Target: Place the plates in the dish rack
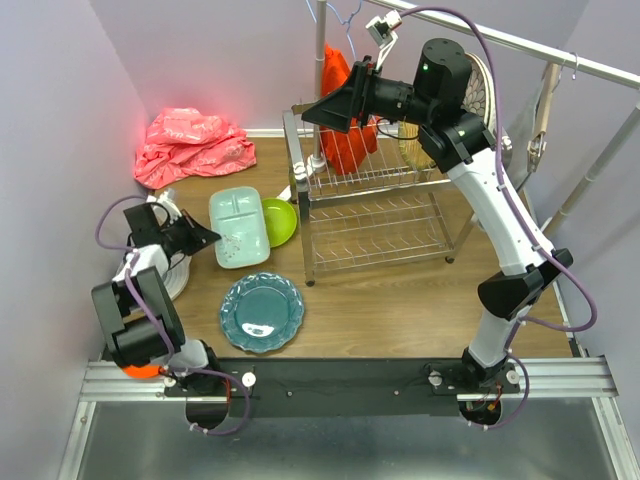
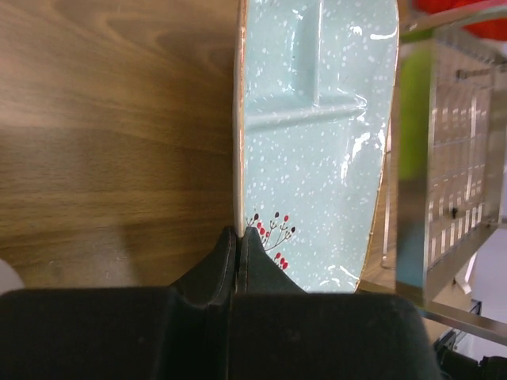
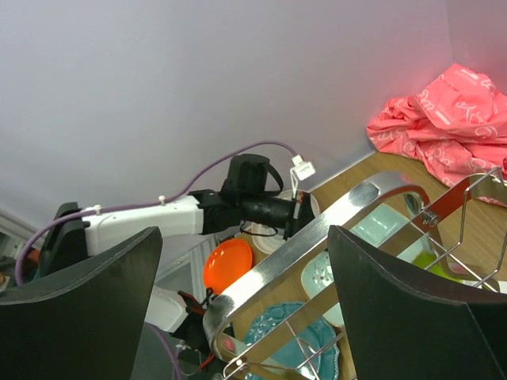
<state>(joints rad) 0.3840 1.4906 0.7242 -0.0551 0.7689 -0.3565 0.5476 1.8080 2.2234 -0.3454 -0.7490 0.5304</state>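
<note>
A mint rectangular divided tray is being lifted off the table left of the dish rack. My left gripper is shut on the tray's left rim; in the left wrist view the fingertips pinch the edge of the mint tray. A lime green plate lies between tray and rack. In front sits a teal scalloped plate. A pale plate lies partly under my left arm. My right gripper hangs open over the rack's top left corner, its jaws clear of the chrome frame and holding nothing.
A woven-yellow plate and an orange-red item stand in the rack's upper tier. A pink-red cloth is heaped at the back left. An orange plate shows by the left arm's base. Metal rails cross the back right.
</note>
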